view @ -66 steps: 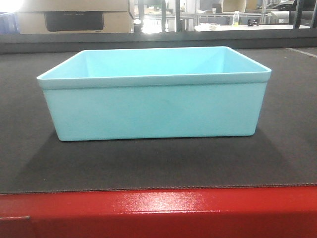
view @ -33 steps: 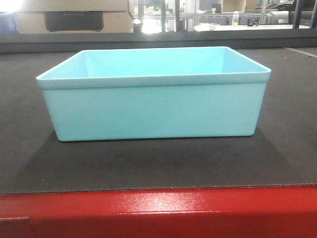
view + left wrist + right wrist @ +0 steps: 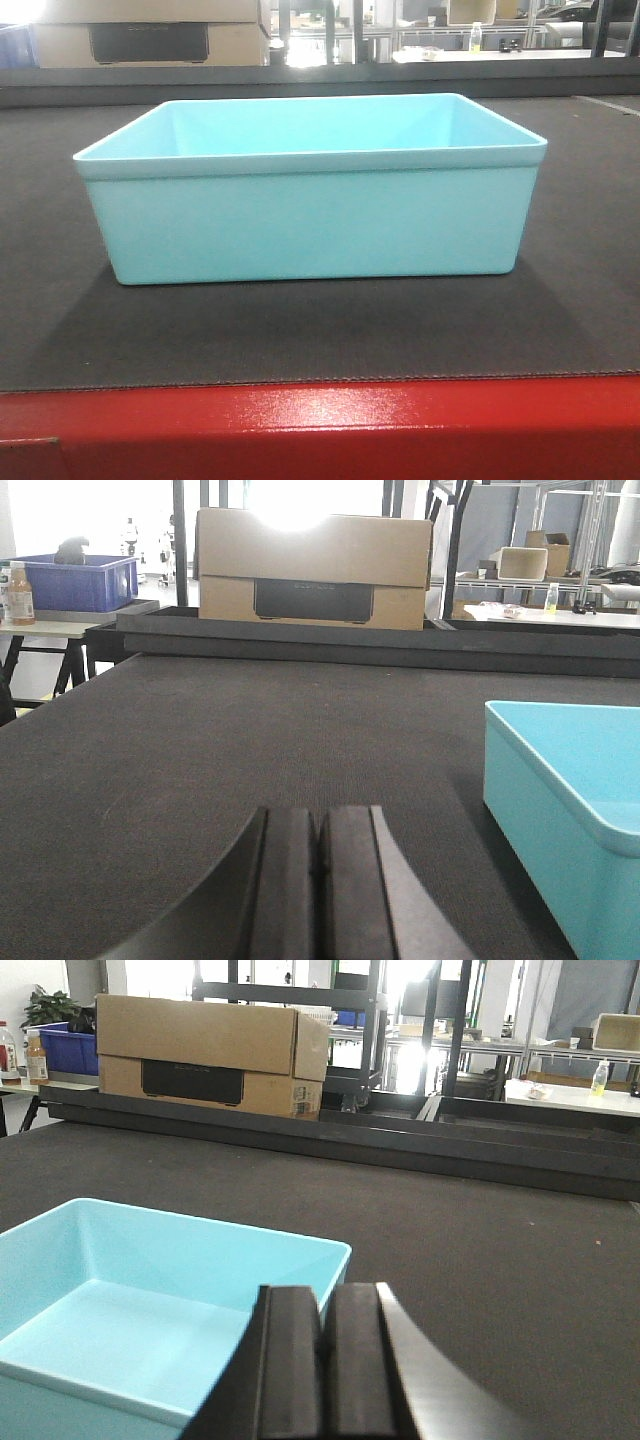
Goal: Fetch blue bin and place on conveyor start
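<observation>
Sitting upright and empty on the dark grey conveyor belt [image 3: 300, 330], just behind the glossy red frame [image 3: 320, 425]: the pale turquoise bin [image 3: 310, 215]. Left pincer [image 3: 320, 855] pressed together, holding nothing, over bare belt with the bin just to its right. Right pincer [image 3: 325, 1345] likewise closed and empty, above the bin's near right corner. Beyond the belt, a cardboard box [image 3: 314, 568].

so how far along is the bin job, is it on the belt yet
Done, by the look of it: the blue bin sits flat and empty on the dark conveyor belt, just behind the red frame. In hand: nothing; the left hand and right hand are both shut and empty, beside the bin. Left: little visible beyond backing the arms away.
</observation>
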